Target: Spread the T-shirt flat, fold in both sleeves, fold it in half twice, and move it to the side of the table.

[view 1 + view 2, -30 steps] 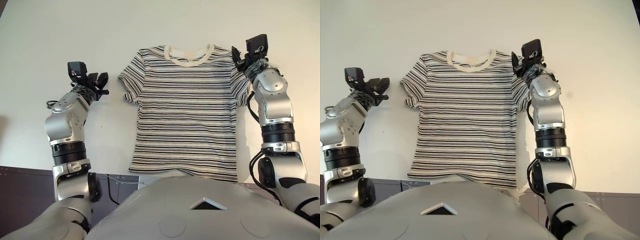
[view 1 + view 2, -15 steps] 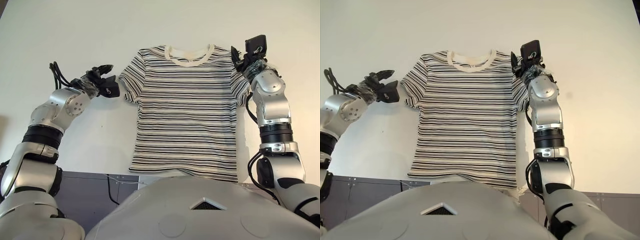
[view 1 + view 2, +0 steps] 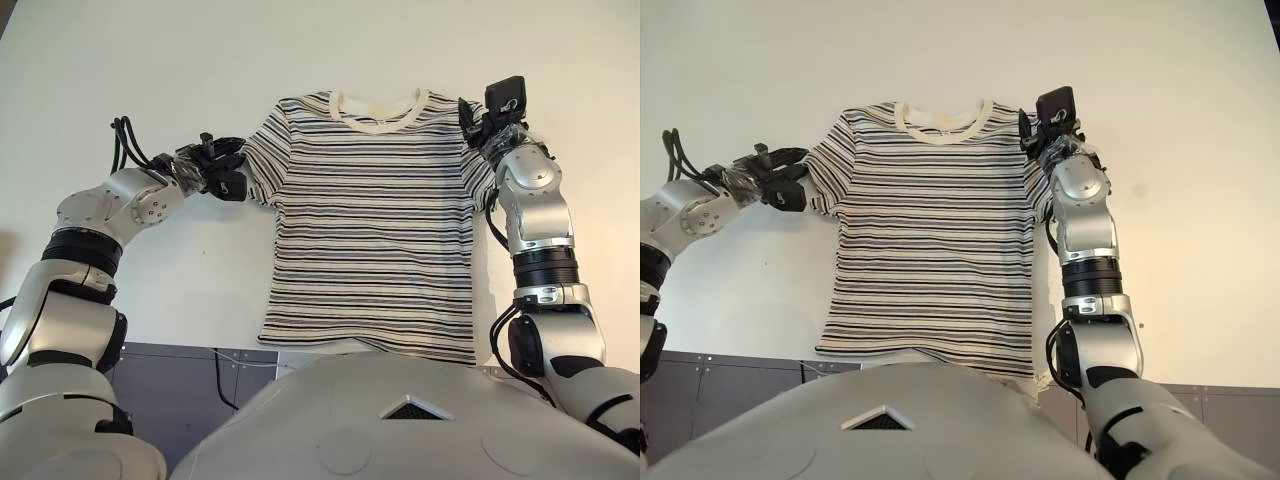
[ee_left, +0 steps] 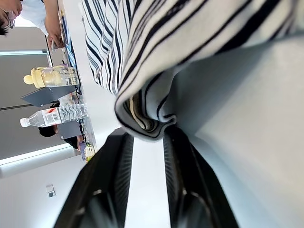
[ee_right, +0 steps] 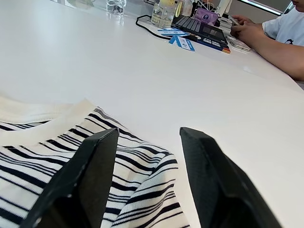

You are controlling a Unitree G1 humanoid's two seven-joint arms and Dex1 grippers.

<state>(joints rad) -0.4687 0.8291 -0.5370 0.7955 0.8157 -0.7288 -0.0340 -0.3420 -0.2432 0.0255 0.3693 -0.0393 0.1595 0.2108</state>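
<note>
Left gripper (image 3: 230, 172), at about 10 o'clock from the shirt's middle, has its fingers (image 4: 116, 166) parted with the left sleeve (image 3: 262, 160) hem at their tips, not yet pinched. T-shirt (image 3: 375, 220) lies flat on the table (image 3: 150, 60), hem at 6 o'clock, collar at 12. Farther off, at 2 o'clock, right gripper (image 3: 470, 118) hovers over the right sleeve (image 3: 482, 180), fingers wide apart, holding nothing. Spreading looks done, and the sleeve folds seem to be in hand. Next, each gripper probably needs to close on its sleeve edge and carry it inward over the chest.
</note>
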